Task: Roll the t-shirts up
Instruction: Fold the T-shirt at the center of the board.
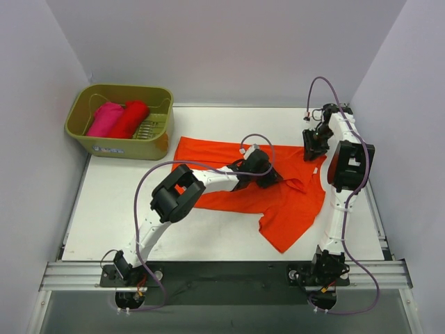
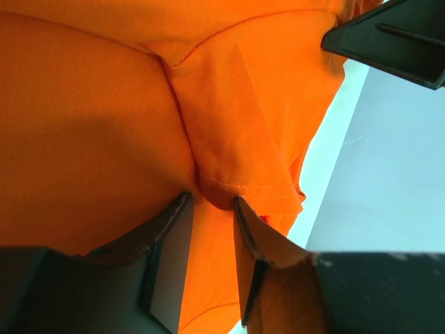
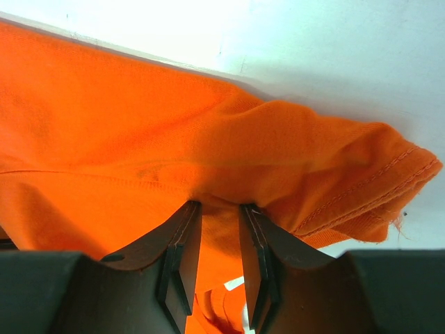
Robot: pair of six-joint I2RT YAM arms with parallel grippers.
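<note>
Top view: the orange-red t-shirt [image 1: 285, 205] lies spread but rumpled across the middle of the table [image 1: 118, 216], 1 corner trailing toward the near edge. The left gripper [image 1: 268, 172] is down on its middle and the right gripper [image 1: 314, 149] on its far right edge. 2 more, a magenta t-shirt [image 1: 104, 118] and a red t-shirt [image 1: 130, 118], sit rolled in the basket [image 1: 122, 145] at the far left.

Left wrist view: the left gripper [image 2: 212, 202] has its jaws narrow but open at a hemmed fold of the orange cloth; the other claw shows at the upper right.

Right wrist view: the right gripper [image 3: 217, 207] is likewise narrow but open at a bunched ridge of the same shirt beside a stitched hem; bare table lies beyond.

The cloth looks light and limp; it should sag and drag rather than keep a shape, and is neither fragile nor slick. Hems or doubled folds look the surest hold, with the 2 grips well apart so the edge stays straight for rolling.
</note>
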